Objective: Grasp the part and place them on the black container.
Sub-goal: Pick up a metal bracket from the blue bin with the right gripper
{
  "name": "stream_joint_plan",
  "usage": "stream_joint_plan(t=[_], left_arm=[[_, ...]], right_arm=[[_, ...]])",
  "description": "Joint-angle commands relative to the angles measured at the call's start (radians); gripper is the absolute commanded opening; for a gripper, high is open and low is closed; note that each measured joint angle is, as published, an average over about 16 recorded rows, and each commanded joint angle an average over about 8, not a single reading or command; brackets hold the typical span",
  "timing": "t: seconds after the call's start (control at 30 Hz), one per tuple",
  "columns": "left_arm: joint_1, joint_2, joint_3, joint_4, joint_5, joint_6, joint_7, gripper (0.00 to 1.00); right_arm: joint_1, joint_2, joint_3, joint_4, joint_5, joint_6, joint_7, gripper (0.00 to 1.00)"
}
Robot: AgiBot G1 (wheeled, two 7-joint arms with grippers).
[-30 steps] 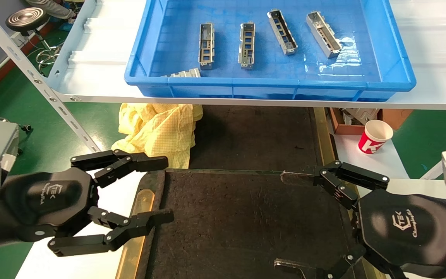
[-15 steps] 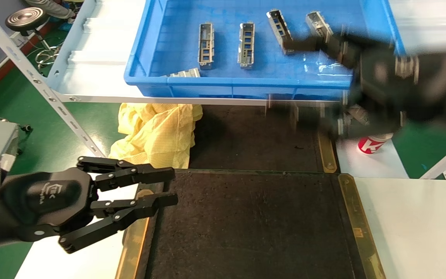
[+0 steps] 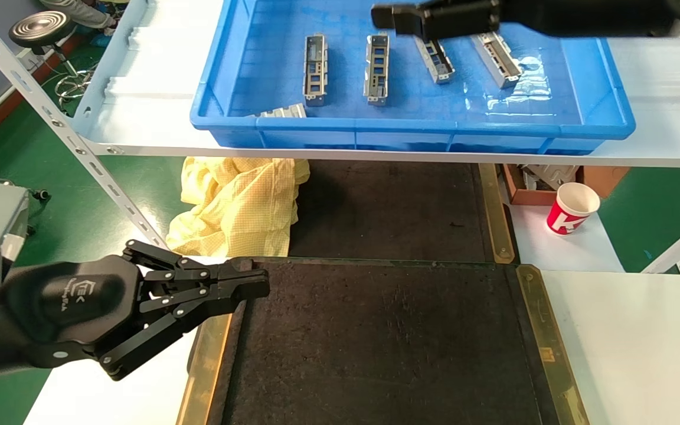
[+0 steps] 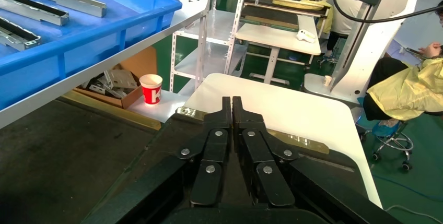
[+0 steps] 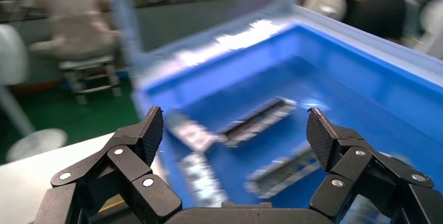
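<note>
The right gripper [image 5: 235, 130] is held wide open and empty above the blue bin [image 3: 611, 112], where five metal channel parts [image 3: 376, 69] lie. The left gripper [image 3: 257, 283] is pressed closed, empty, at the black container's [image 3: 387, 342] far left corner, near a yellow cloth [image 3: 239, 200].

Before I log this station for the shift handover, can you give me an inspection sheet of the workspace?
Surface: white shelf above, white table below.
Job's things: four parts lie in the blue bin, a fifth against its near wall; black container holds no part.
Clutter: yellow cloth, red paper cup, cardboard box.
Grippers: left claw shut, at the container's left corner; right claw open over the bin.
Cables: nothing seen on the work surfaces.
Surroundings: stool, people at other benches.
</note>
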Motion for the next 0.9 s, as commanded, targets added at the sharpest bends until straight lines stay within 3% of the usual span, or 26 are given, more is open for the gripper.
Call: stream_joint_plan(t=[0.03, 0.47, 0.9], left_arm=[[0.0, 0.0, 0.0, 0.0, 0.0, 0.0, 0.0, 0.0], [0.0, 0.0, 0.0, 0.0, 0.0, 0.0, 0.0, 0.0], [0.0, 0.0, 0.0, 0.0, 0.0, 0.0, 0.0, 0.0]], right_arm=[[0.033, -0.034, -0.015, -0.07, -0.031, 0.049, -0.003, 1.0], [0.118, -0.158, -0.104, -0.259, -0.176, 0.252, -0.014, 1.0], [0.104, -0.167, -0.122, -0.319, -0.202, 0.272, -0.028, 1.0]])
